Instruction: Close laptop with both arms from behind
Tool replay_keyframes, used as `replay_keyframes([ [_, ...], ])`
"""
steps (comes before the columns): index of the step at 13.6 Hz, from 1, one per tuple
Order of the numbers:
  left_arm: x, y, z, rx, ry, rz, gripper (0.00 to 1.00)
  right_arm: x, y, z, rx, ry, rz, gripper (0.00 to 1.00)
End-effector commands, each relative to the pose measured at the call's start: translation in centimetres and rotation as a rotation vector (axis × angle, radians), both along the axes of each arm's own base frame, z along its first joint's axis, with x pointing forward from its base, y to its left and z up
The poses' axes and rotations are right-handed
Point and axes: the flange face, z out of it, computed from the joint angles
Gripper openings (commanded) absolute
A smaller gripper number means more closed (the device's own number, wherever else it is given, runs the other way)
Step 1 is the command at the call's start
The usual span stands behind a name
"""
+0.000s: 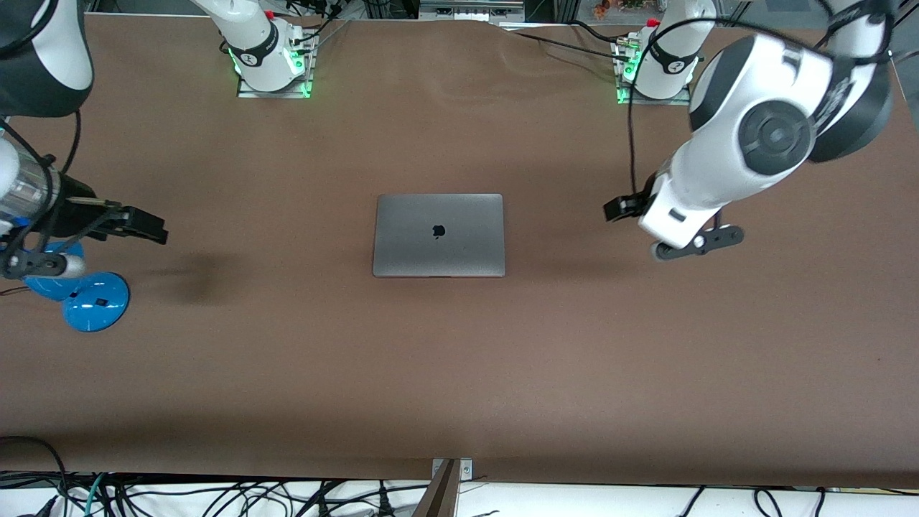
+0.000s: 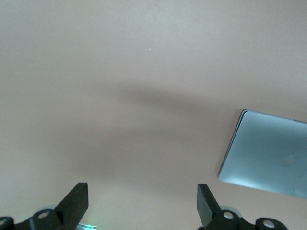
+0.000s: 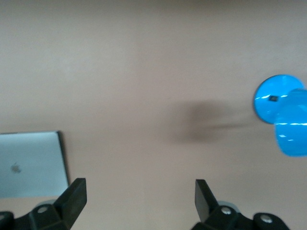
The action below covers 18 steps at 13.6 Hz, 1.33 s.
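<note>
The slim grey metal laptop (image 1: pixel 439 235) lies closed on the brown desk (image 1: pixel 459 373), flanked by the wide-open left hand (image 2: pixel 143 206) and wide-open right hand (image 3: pixel 140 203), both over bare desk.

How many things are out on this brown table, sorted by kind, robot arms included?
Laptops: 1, closed laptop
Blue objects: 1, blue object
Robot arms: 2, with left gripper and right gripper, both open, over the table
Total: 4
</note>
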Motion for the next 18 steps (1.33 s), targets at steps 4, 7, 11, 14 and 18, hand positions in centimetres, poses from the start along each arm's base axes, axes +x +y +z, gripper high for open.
replay_keyframes([
  [4,-5.7,5.9,4.6,0.022,-0.072,-0.161,1.00,-3.7,-2.4,2.7,-0.047,-0.048,0.041,1.00],
  [7,-5.3,8.6,7.0,0.071,-0.094,-0.233,1.00,-4.6,-2.6,3.8,-0.048,-0.067,0.027,1.00],
  [11,-5.4,8.5,10.4,0.018,-0.119,-0.205,1.00,-6.4,-1.7,5.1,-0.040,-0.067,0.044,1.00],
  [14,-5.1,7.9,10.9,-0.018,-0.133,-0.203,1.00,-8.1,-0.6,5.8,-0.043,-0.034,0.058,1.00],
  [18,-4.7,6.6,10.5,-0.026,-0.149,-0.223,1.00,-8.1,-2.2,4.8,-0.044,-0.016,0.032,1.00],
])
